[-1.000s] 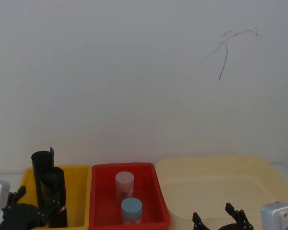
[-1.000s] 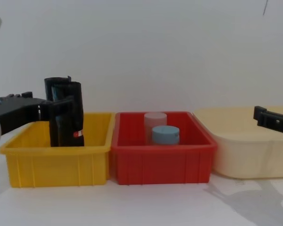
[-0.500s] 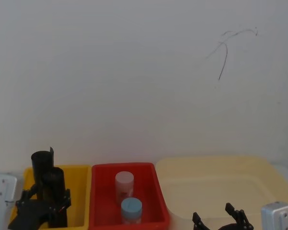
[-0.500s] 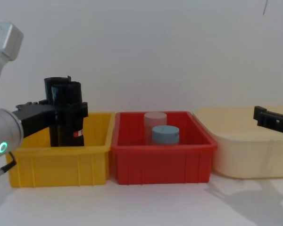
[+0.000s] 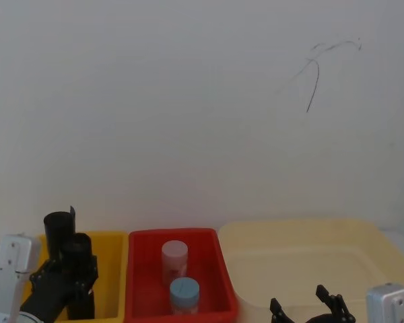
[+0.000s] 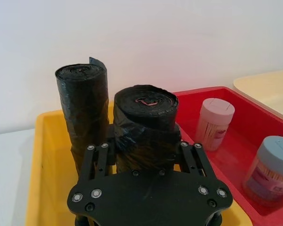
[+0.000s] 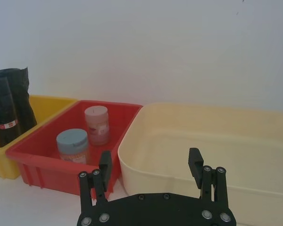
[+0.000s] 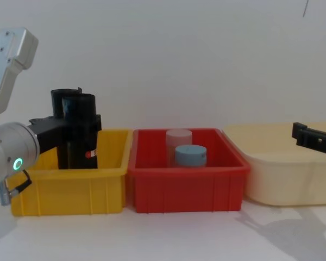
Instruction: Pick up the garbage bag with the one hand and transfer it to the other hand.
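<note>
Garbage bag: your garbage bag [image 8: 81,136] stood upright in the yellow bin [image 8: 70,190], with more than half its height above the rim and a small red-and-white label low on its side.
Left pincer: your left pincer [image 6: 144,157] came in from the bin's outer side, and its fingers [image 6: 96,155] pinched the bag between them just below its top.
Neighbour roll: a plain roll [image 6: 82,103] stood just beside the bag on the far side, slightly taller, near the left finger.
Bin edges: the yellow bin's inner wall lay against the red bin [image 8: 185,187], and the cream tub [image 8: 282,179] followed on the red bin's other side.
Red bin contents: a pink-capped jar [image 6: 214,122] and a blue-lidded jar [image 6: 273,169] stood there, both much lower than the bag's top.
Room above: you had only plain white wall above and behind the bag.
Right pincer: your right pincer [image 7: 150,164] hung over the cream tub's near edge, fingers spread and holding nothing, well apart from the bag.
Desk: the white desk [image 8: 168,239] showed in front of all three containers.
</note>
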